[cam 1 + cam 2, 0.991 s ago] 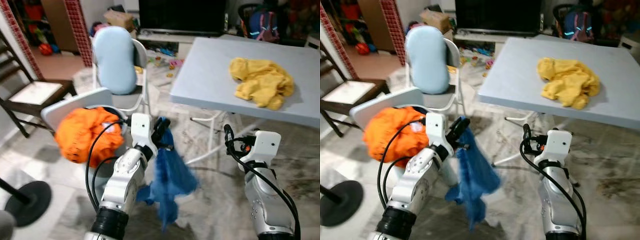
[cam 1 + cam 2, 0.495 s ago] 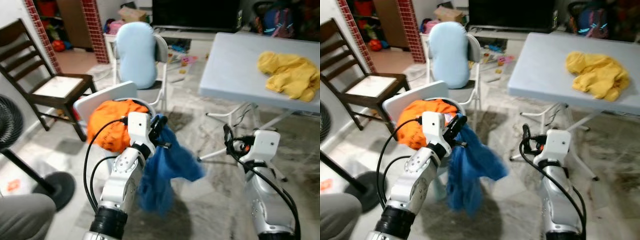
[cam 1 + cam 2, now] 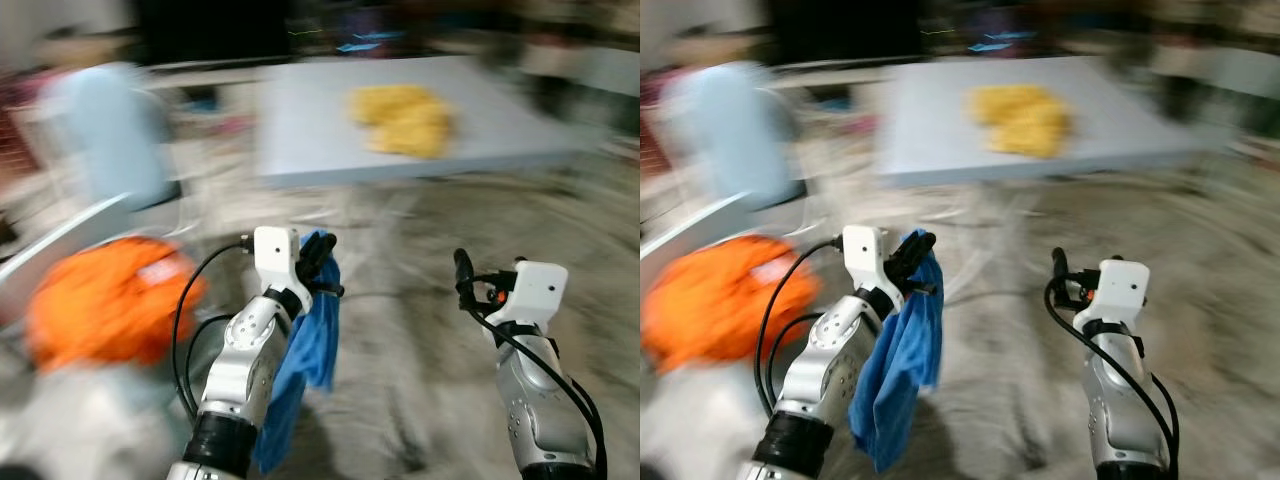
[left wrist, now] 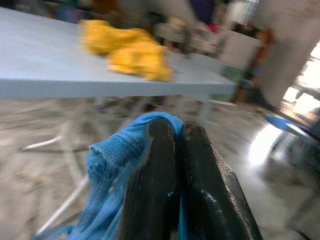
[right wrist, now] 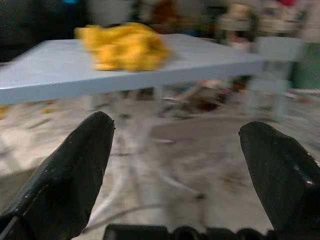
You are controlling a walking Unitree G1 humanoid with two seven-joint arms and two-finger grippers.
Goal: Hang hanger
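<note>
Everything's blurring, but I'm seeing my left gripper (image 4: 175, 150) pinching a blue cloth (image 3: 305, 375) that's dangling over the floor. My right gripper (image 5: 180, 165) is spread wide, holding nothing, and a yellow cloth (image 3: 1025, 118) is sitting near the table's (image 3: 940, 140) middle.

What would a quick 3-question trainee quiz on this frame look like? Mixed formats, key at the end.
1. True or false: the left gripper is shut on the blue garment.
2. Multiple choice: the yellow cloth lies
A) on the floor
B) on the grey table
C) in the right gripper
3. Short answer: how do the fingers of the right gripper stand, and what do they hold?

Key
1. True. In the left wrist view both fingers are pressed together with blue fabric pinched between them.
2. B.
3. Spread wide apart, holding nothing.
</note>
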